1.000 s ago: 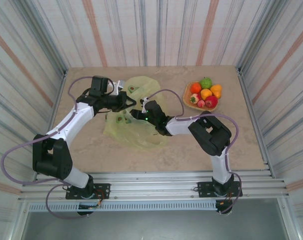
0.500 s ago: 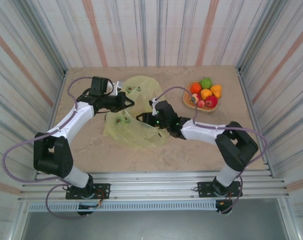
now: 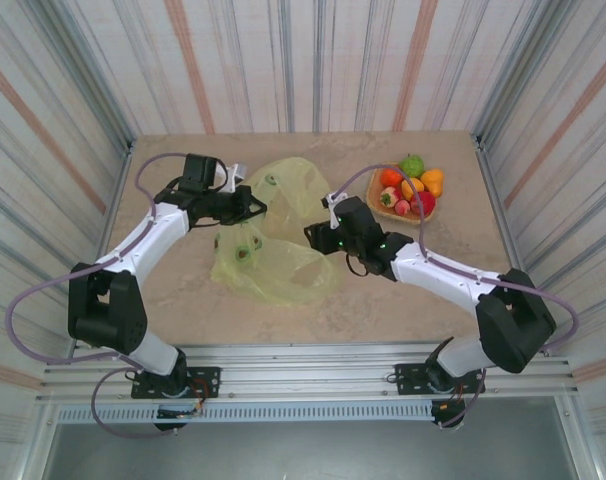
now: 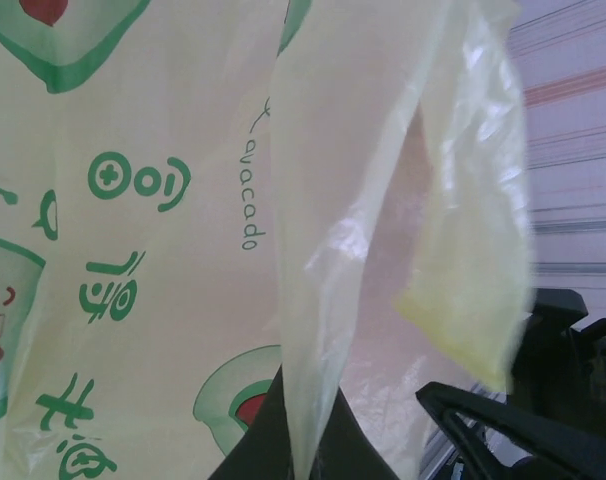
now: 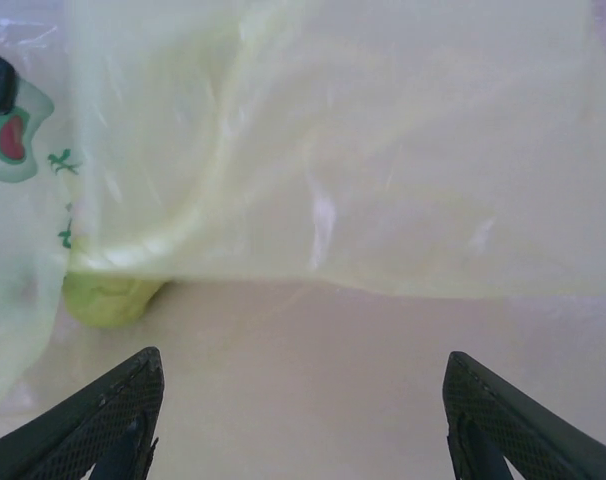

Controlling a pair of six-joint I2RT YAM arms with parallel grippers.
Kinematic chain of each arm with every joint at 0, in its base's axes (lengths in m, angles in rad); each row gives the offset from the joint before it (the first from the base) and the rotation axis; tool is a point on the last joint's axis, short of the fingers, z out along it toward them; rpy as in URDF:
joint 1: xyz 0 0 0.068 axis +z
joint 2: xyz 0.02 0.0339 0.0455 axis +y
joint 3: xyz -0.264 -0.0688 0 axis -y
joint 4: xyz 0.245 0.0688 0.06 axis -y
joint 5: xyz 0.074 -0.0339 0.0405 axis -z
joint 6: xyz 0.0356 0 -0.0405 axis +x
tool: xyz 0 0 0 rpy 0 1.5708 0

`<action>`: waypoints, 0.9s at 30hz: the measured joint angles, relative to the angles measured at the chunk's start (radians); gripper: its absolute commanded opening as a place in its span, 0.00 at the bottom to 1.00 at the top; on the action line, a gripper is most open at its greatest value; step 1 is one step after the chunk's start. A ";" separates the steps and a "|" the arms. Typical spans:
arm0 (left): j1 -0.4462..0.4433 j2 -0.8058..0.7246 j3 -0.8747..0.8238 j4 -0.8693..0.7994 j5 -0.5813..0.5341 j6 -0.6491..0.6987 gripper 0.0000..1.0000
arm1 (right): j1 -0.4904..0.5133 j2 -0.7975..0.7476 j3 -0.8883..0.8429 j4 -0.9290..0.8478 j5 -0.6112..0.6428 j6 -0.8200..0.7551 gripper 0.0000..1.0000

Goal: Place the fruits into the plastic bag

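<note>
Top external: one fruit bagged so far, we reckon, the rest of the loading is left.

We see the left gripper (image 3: 255, 207) clamped shut on an edge of the thin translucent yellow-green plastic bag (image 3: 283, 268) with avocado prints. It holds that edge up mid-left on the beige stone-look worktop (image 3: 383, 310), and the rest of the film lies crumpled toward the near edge. The right gripper (image 3: 311, 234) sits just right of the bag, jaws wide apart with nothing between them. Count: one bag and one round flat orange-brown woven tray (image 3: 373, 205) near the far right corner. It holds seven small glossy toy fruits (image 3: 421, 203) by our count: one green, three orange, one red, one strawberry, one small pinkish. A cable crosses the tray, so the count is rough. We spot one yellow-green fruit inside the bag. Left to do: move every fruit from the tray into the open bag.
</note>
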 measured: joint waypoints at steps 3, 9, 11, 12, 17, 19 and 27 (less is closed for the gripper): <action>0.000 0.000 0.000 -0.003 0.000 0.010 0.00 | -0.003 -0.029 -0.029 0.018 0.012 0.000 0.76; 0.000 0.005 0.000 -0.022 0.000 0.019 0.00 | -0.044 -0.163 -0.085 0.035 0.015 -0.013 0.81; 0.000 0.007 0.000 -0.026 0.000 0.022 0.00 | -0.074 -0.224 -0.100 0.035 0.015 -0.029 0.83; 0.000 0.007 0.000 -0.026 0.000 0.022 0.00 | -0.088 -0.247 -0.104 0.032 0.016 -0.034 0.83; 0.000 0.007 0.000 -0.026 0.000 0.022 0.00 | -0.171 -0.344 -0.106 0.005 0.071 -0.059 0.90; 0.000 0.007 0.000 -0.026 0.000 0.022 0.00 | -0.209 -0.346 -0.098 -0.030 0.118 -0.060 0.91; 0.000 0.007 0.000 -0.026 0.000 0.022 0.00 | -0.368 -0.066 0.132 -0.255 0.217 -0.069 0.92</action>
